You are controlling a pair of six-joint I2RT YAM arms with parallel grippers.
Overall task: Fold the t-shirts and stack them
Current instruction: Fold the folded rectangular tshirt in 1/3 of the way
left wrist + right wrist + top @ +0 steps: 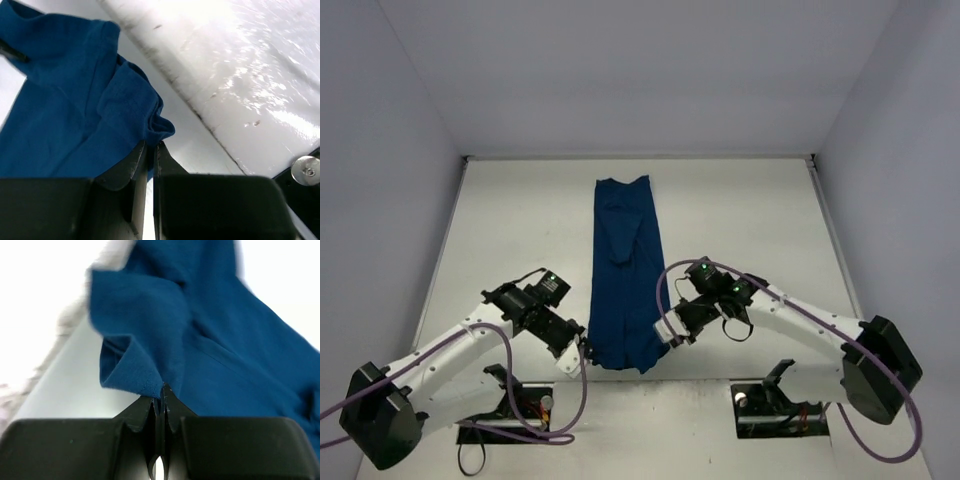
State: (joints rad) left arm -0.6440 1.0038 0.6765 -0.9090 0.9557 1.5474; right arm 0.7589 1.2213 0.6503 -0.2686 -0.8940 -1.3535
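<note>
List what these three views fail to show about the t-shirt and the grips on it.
Top view: the t-shirt underside, hidden by its own folded layers.
Left wrist: how much cloth the left end effector pinches, hidden between its fingers.
Right wrist: the far cloth beyond the right end effector, blurred.

The t-shirt [625,270] lies in the middle of the table [520,230], stretched from 12 to 6 o'clock. The left gripper [585,352] is at its 7 o'clock corner, the right gripper [670,338] at its 5 o'clock corner.

White table [520,230], scuffed along one edge, pale walls [640,70] on three sides. Small silver disc [306,170] in left wrist view, possibly a bolt head.
</note>
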